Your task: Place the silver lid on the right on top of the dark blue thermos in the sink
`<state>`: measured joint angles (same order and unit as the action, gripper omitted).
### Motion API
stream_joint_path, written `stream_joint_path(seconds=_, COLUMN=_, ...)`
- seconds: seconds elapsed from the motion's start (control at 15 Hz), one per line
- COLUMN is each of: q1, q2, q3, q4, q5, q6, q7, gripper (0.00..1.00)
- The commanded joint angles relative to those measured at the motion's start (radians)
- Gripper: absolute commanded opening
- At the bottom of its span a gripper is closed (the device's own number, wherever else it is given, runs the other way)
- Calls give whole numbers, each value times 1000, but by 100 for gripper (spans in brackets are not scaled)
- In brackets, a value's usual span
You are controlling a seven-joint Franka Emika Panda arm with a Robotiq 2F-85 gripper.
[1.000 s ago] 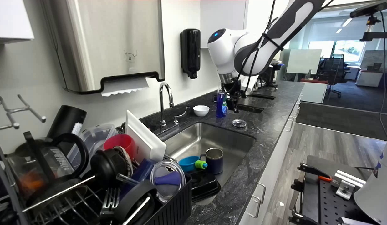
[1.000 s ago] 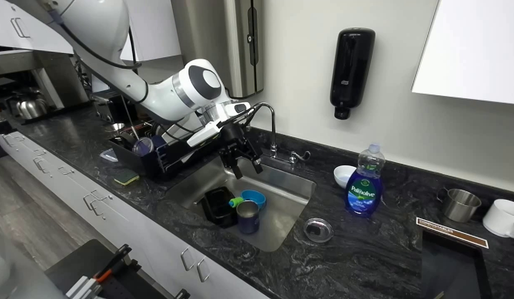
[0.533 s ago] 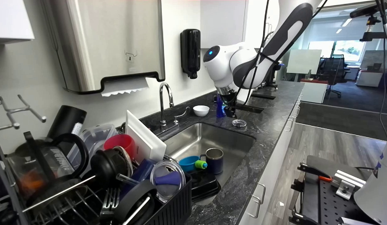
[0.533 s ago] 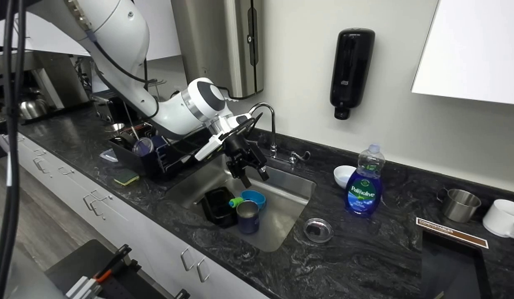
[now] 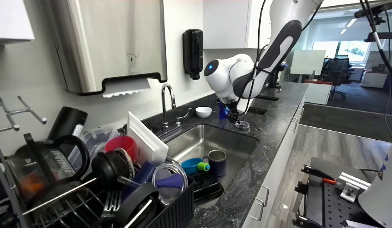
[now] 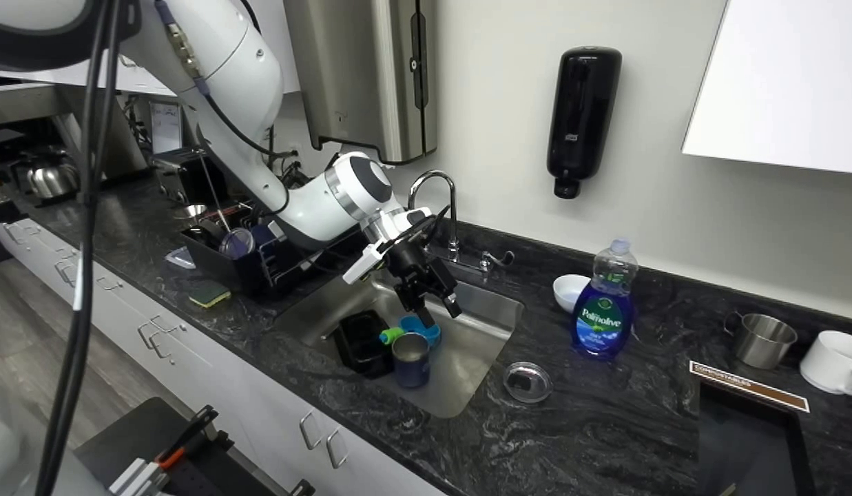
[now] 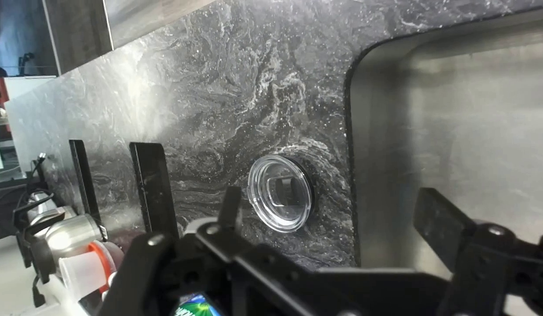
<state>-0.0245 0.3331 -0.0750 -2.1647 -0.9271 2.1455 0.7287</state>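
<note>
- Lower than a second ago, the white arm (image 6: 312, 213) and black gripper (image 6: 439, 312) have also come nearer to the lid (image 6: 528, 382).
- Lid, thermos (image 6: 412, 365) and white bowl (image 5: 203, 112) lie where they were before, as both exterior views show.
- Gripper: its two fingers (image 7: 440, 226) stand well apart. In the wrist view, the lid shows beyond them, within the gap, flat on the countertop (image 6: 577, 441).
- Lid: a round, flat disc, with a clear, glossy ring around a darker middle. It rests just beside the rim of the sink (image 5: 229, 142), between the countertop's front edge and its edge along the wall.
- Thermos: upright in the sink, on the side toward the countertop's front edge. It is a dark blue cylinder with a metal rim, an open mouth and a side handle.
- Sink: brushed steel with rounded corners, holding also a smooth blue bowl (image 5: 189, 166) and a glossy black tray (image 6: 364, 344).
- Countertop: dark and stone-like, with pale grey veins that swirl.
- Toward the wall edge: the white bowl, smooth and round, near a soap bottle (image 6: 603, 303) of clear plastic with blue liquid inside.
</note>
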Motion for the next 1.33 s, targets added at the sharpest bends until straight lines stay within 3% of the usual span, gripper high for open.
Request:
stream_joint_path(seconds=0.0, q1=8, q2=72, q3=-32, q4=59, q5=-23, q6=-21, q7=44, gripper=100)
stream_joint_path(seconds=0.6, q1=12, q2=215, q3=-83, q4=159, q5=-19, q6=-39, q7=74, gripper=100)
stream_joint_path(seconds=1.27, q1=1, q2=209, q3=-76, q4=153, q5=-4, q6=-20, q7=63, gripper=100)
